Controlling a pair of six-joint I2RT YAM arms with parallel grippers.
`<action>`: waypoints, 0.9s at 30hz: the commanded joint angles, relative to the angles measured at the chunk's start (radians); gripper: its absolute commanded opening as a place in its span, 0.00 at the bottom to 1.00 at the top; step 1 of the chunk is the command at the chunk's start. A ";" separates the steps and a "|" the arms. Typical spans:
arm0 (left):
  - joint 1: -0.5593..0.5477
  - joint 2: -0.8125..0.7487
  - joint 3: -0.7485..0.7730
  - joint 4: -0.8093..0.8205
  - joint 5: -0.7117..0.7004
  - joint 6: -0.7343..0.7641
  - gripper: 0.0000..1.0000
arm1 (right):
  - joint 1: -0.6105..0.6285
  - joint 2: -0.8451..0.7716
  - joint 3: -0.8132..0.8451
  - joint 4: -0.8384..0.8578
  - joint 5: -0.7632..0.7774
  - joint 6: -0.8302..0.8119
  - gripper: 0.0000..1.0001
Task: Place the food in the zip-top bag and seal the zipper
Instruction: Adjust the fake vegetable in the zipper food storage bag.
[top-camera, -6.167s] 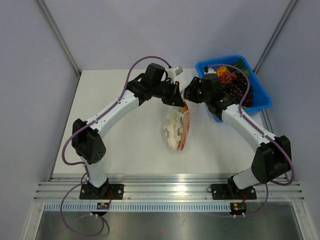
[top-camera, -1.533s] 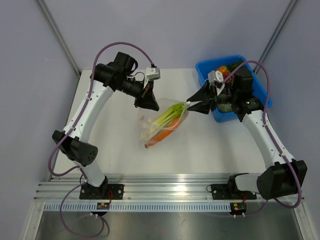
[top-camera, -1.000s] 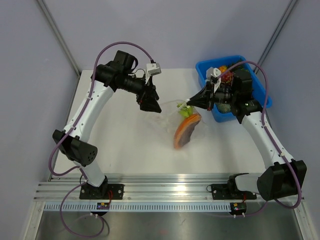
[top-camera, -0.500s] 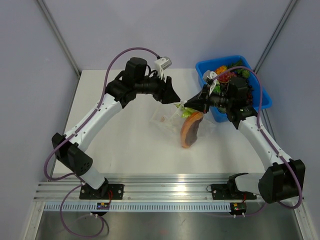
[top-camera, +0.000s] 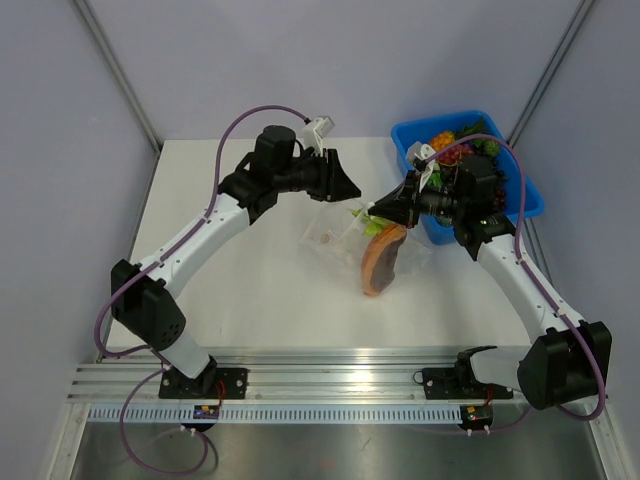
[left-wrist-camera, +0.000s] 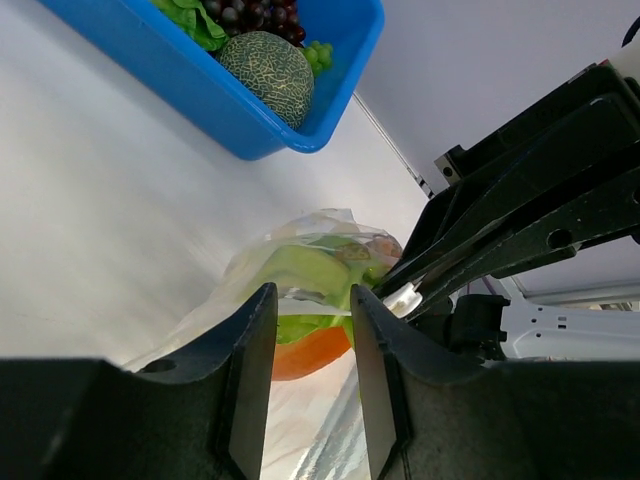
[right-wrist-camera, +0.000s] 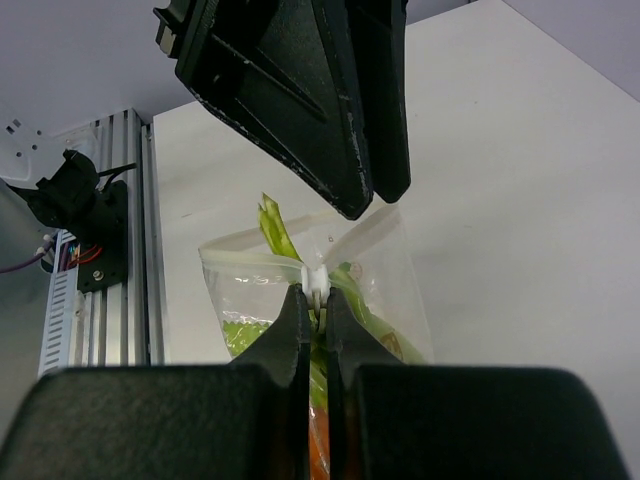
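Right end effector (right-wrist-camera: 315, 297) clamped shut on a small white tab at the mouth of the zip-top bag (right-wrist-camera: 388, 272). The bag hangs from that pinch, lower end down near the surface (top-camera: 250, 260); can't tell if it touches. Nearest the bases is the orange piece (top-camera: 382, 258), inside the bag, long axis running near-to-far down from the pinch. Leek (right-wrist-camera: 345, 300) is in there too, but one green leaf tip pokes up past the zipper (right-wrist-camera: 250, 258). Zipper strip runs from the right pinch out toward the left arm's side. Left end effector (left-wrist-camera: 312, 292) sits just beyond the mouth on the far-left, fingers a narrow gap apart, holding nothing, pointed at the bag. Likely it's the free arm to take the other end of the mouth; the leaf probably needs tucking first. Blue bin (top-camera: 520, 205) with grapes (left-wrist-camera: 245, 15) farthest right.
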 joint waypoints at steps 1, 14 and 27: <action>-0.002 -0.041 -0.033 0.091 0.014 -0.033 0.40 | 0.011 -0.022 0.001 0.020 0.002 0.005 0.00; -0.001 -0.160 -0.194 0.207 -0.004 -0.137 0.45 | 0.013 -0.030 -0.001 0.009 0.005 -0.006 0.00; -0.007 -0.220 -0.213 0.195 -0.038 -0.200 0.37 | 0.013 -0.022 0.001 0.011 0.000 0.008 0.00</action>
